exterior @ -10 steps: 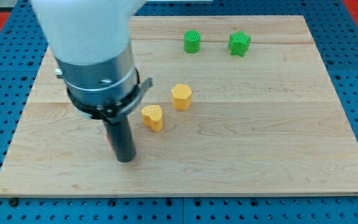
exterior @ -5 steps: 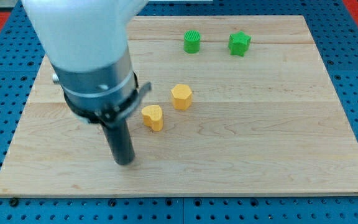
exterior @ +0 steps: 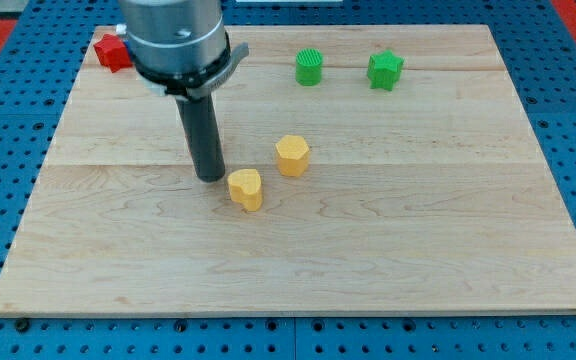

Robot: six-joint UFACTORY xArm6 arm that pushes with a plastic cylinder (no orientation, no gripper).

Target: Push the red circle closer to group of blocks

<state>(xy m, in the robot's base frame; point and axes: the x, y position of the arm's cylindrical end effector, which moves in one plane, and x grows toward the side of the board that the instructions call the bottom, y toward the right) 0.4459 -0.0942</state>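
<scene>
Resting my tip (exterior: 209, 177) on the board (exterior: 418, 250), just left of the yellow heart (exterior: 246, 188), close but contact unclear. No gripper, just a bare rod clamping nothing. Red block (exterior: 112, 52) at top-left corner, shape unclear, partly hidden behind the arm, well apart from tip, up and to its left. Yellow hexagon (exterior: 292, 155) just up-right of the heart. Green circle (exterior: 310, 67) and green star (exterior: 385, 70) near top edge, side by side, apart.
</scene>
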